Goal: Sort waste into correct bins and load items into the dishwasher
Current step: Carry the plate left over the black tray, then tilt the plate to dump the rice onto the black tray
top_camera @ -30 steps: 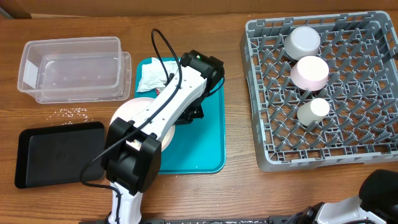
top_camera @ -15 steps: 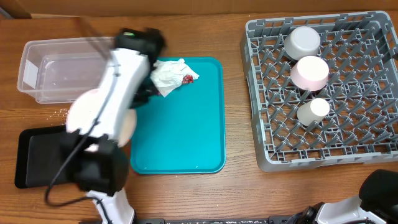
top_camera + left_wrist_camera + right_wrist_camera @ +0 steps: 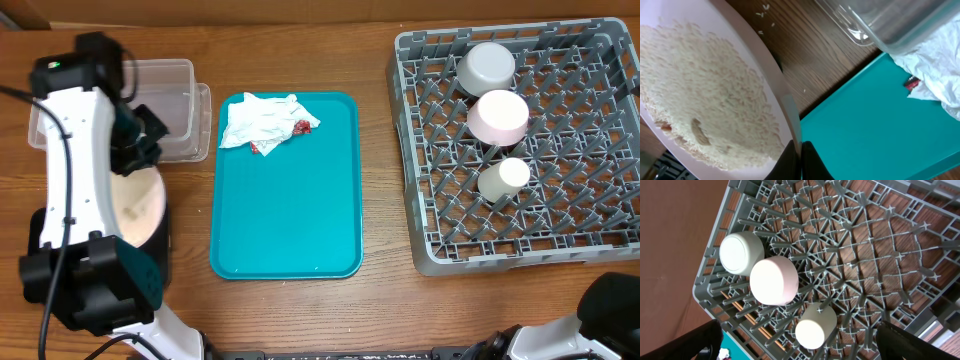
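Wood table, glossy clear plastic tub, smooth teal tray, crumpled paper napkin, smooth pale plate, grey plastic rack.

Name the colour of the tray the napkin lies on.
The tray is teal, clearest in the overhead view.

A crumpled red-flecked napkin lies in the teal tray's far-left corner, a white plate of rice hangs near the desk's left edge, and a white bowl, pink bowl and cup sit inverted in the grey rack.

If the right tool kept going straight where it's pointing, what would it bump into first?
Probably the cup in the rack: it lies between the open fingers of the right tool, though depth is unclear.
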Tool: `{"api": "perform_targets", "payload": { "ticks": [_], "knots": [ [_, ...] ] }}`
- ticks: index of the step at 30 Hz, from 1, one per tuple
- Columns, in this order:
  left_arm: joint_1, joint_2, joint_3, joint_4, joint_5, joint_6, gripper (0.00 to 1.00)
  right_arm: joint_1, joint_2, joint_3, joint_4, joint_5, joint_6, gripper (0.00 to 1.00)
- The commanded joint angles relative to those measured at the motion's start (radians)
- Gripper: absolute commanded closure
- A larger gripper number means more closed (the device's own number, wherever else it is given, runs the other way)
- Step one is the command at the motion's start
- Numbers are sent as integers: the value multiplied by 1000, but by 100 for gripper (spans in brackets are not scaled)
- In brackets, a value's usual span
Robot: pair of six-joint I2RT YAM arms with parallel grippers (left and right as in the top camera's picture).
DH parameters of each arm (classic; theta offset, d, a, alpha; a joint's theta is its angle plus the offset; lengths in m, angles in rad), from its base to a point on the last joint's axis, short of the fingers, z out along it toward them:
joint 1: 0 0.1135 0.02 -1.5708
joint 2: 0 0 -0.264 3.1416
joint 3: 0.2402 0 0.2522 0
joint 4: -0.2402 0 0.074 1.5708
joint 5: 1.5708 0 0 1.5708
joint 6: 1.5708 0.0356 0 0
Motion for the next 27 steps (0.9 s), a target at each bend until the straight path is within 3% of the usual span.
{"api": "perform_targets", "payload": {
  "ticks": [1,27],
  "knots": [
    [70,-15,11,0,59,75,96,-2,-2,6,3,-5,5,0],
    [423,-15,-261,116,610,310,96,-2,-2,6,3,-5,5,0]
  ]
}}
